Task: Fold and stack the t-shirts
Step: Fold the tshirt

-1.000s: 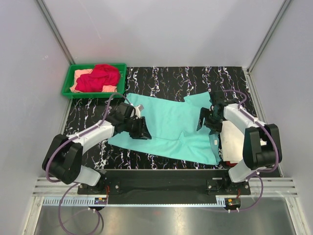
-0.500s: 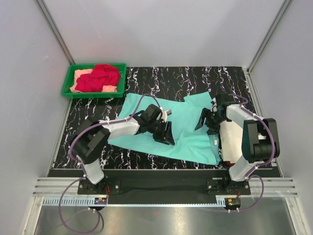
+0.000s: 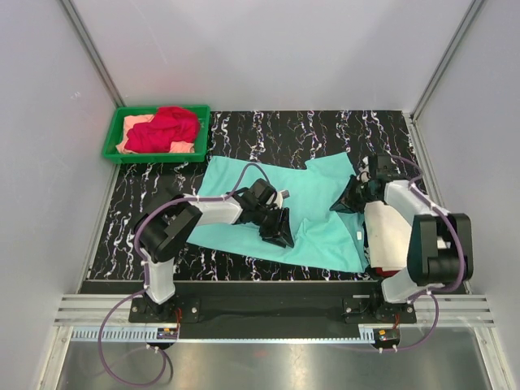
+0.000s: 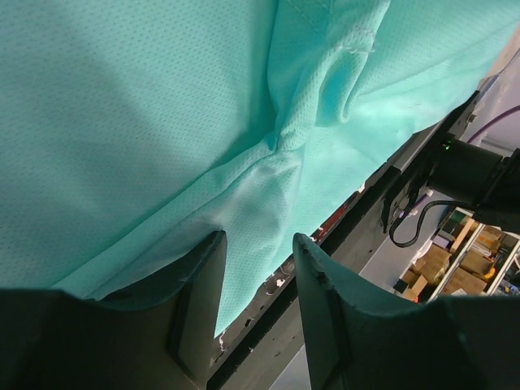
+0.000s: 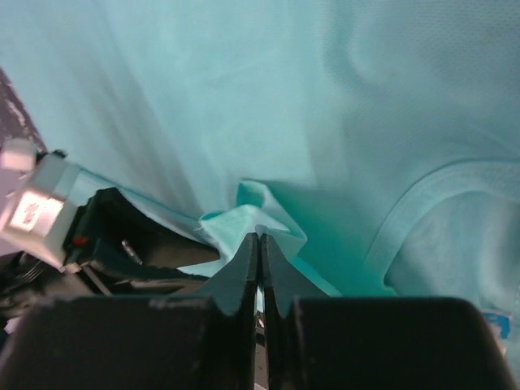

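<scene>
1. Honestly, this is early days. The teal shirt (image 3: 317, 219) lies spread open on the table (image 3: 325, 130), wrinkled, with its near side, sleeve included, already folded in over the body.
2. The right gripper (image 5: 258, 237) is at the teal shirt's right edge, not far from the collar. Its jaws are pressed together on a small puckered ridge of the cloth, so that one has a pinch of fabric.
3. The left gripper (image 4: 258, 244) is over the teal shirt's middle, toward its near hem. Its jaws stand apart with nothing clamped between them. The cloth just lies underneath, creased into a ridge ahead of the fingers.
4. The red shirt (image 3: 166, 128) and peach shirt (image 3: 134, 124) sit crumpled together in the green tray (image 3: 112, 150), off the teal shirt's far-left corner. Neither is folded.
5. Just past the teal shirt's right edge there's a flat white patch (image 3: 383, 240) with a sliver of red at its near end. It could be shirts already folded and stacked, but I can't tell from up top.
6. My read is that the step in hand is adjusting the near-side fold already made in the teal shirt. Left to do: fold it all the way, set it on a stack, then do the same for the two in the tray. Most of the job looks to be ahead.
</scene>
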